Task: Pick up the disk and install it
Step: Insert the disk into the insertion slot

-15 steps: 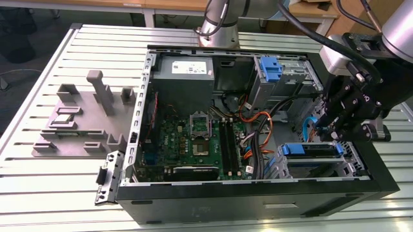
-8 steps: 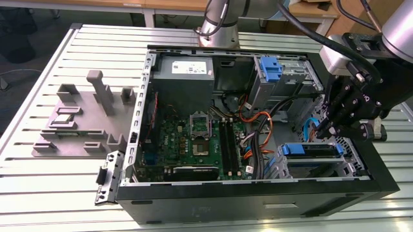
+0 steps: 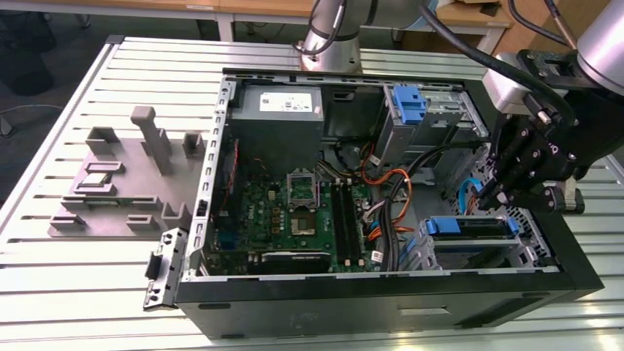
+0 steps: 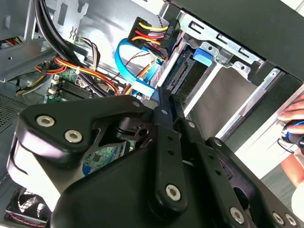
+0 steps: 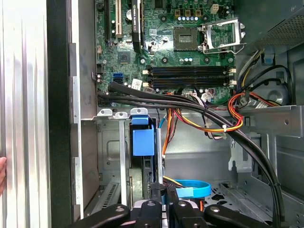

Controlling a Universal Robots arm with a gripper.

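The disk, framed by its blue carrier bracket, sits in the lower drive bay at the front corner of the open computer case on the exterior view's right. In both wrist views its blue tab shows at the bay's mouth. My gripper hangs inside the case just above that bay. Its black fingers are pressed together with nothing between them, and their tips lie close to the disk's connector edge. In the first wrist view the gripper is level with the disk's rear edge.
A blue data cable and bundled black, orange and yellow wires run close by the fingers. A second blue bracket sits in the upper bay beside the grey power supply. A grey fixture stands on the exterior view's left. A person's hand rests outside the case.
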